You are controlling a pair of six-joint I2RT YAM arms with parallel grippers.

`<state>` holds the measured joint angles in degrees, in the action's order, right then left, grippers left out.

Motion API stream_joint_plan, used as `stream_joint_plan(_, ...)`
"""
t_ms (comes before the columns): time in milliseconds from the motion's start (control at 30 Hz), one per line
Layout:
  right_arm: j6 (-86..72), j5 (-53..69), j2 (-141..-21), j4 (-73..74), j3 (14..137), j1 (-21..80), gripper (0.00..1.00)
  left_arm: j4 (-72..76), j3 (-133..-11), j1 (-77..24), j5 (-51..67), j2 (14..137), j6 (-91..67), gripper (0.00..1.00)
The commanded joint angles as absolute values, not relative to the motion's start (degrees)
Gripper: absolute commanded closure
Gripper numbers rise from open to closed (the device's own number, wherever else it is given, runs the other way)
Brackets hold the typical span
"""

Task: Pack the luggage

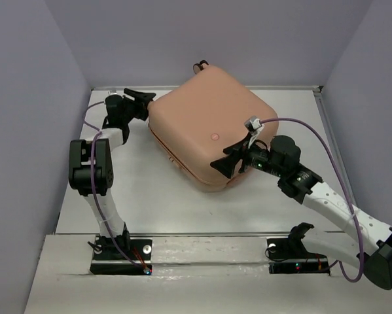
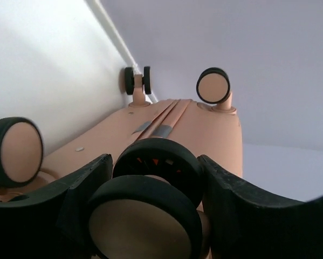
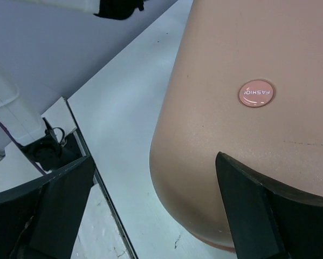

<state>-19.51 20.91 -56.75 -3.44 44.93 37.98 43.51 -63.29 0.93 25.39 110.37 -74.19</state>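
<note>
The small peach-pink hard-shell suitcase lies flat and shut on the white table. It sits toward the back and is turned a bit, so its corners point at the walls. Its round shiny button mark faces up.

The left arm stands up from its base, bends at the elbow and reaches toward the back left. The left gripper is at the far left corner of the suitcase. In the left wrist view its two black fingers sit one on each side of a black-and-pink wheel. Both fingers touch it, so the gripper is closed on that wheel. Three other wheels show farther along the same side of the suitcase.

The right arm lies low and stretches from the near right toward the middle. The right gripper is at the near right corner of the suitcase. Its fingers are spread wide and hold nothing. In the right wrist view one finger is over the pink shell, the other is over the table, and the rounded corner is between them.

The back corner of the suitcase is near the pale purple back wall. A wide strip of bare table runs between the suitcase and the arm bases. A thinner strip runs along the right side. A purple cable loops above the right arm.
</note>
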Motion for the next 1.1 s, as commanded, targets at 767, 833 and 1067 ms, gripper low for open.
stream_joint_plan(767, -31.19, -13.61, -35.60, 19.42, 33.76, 38.32, 0.79, 10.81, -68.12, 3.86, 28.39, 84.90, -51.24, 0.94)
stream_joint_plan(833, -32.17, -16.08, -34.01, 20.04, 32.88, 38.32, 0.80, 11.78, -67.41, 4.13, 28.56, 85.61, -51.24, 0.94)
stream_joint_plan(1067, -32.17, -18.73, -38.21, 18.73, 30.59, 38.32, 0.79, 11.95, -70.14, 4.66, 29.27, 91.93, -50.28, 0.94)
